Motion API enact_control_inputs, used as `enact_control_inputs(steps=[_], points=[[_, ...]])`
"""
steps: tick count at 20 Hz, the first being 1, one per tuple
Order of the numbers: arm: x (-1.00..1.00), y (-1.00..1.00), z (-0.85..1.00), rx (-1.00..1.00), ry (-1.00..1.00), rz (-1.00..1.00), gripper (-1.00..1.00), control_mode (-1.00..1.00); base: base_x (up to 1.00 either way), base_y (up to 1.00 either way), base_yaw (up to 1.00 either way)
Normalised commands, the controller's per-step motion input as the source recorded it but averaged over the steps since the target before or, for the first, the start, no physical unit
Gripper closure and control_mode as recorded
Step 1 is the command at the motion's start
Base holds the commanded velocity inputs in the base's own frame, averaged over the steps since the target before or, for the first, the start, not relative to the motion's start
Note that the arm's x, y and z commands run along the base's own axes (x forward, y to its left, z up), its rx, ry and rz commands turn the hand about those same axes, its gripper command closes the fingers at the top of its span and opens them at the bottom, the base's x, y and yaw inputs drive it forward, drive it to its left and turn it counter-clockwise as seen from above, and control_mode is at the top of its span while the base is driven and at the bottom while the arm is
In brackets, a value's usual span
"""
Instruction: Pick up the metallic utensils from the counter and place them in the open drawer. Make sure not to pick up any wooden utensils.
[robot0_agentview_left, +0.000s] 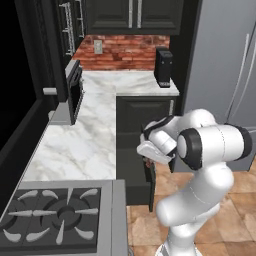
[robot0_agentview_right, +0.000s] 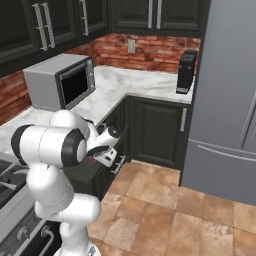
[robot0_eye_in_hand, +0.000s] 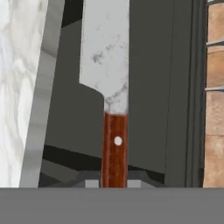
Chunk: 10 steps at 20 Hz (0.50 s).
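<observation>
My gripper (robot0_eye_in_hand: 114, 183) is shut on the reddish-brown handle of a small metallic knife (robot0_eye_in_hand: 106, 52). Its silver-grey blade points away from the hand, over the dark charcoal inside of the open drawer (robot0_eye_in_hand: 65, 118). From the left base camera the gripper (robot0_agentview_left: 148, 159) hangs over the open drawer (robot0_agentview_left: 134, 176), which stands pulled out of the black cabinets. The right base camera has the gripper (robot0_agentview_right: 102, 154) above the same drawer (robot0_agentview_right: 85, 172), with a bit of red handle under the hand. The wooden utensils are out of view.
An L-shaped marble worktop (robot0_agentview_left: 90, 135) runs beside the drawer, carrying a microwave (robot0_agentview_right: 60, 82) and a tall black box (robot0_agentview_left: 163, 67). A gas stove (robot0_agentview_left: 55, 215) lies near the left. The grey fridge (robot0_agentview_right: 230, 100) stands to the right across tiled floor (robot0_agentview_right: 165, 210).
</observation>
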Motion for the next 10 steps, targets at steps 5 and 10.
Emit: enact_control_inputs(steps=[5,10], points=[[0.23,0.0,-0.32,0.0,0.0,0.0,1.0,-1.0,0.0,0.0,0.0],[0.26,0.0,-0.36,0.0,0.0,0.0,1.0,-1.0,0.0,0.0,0.0]])
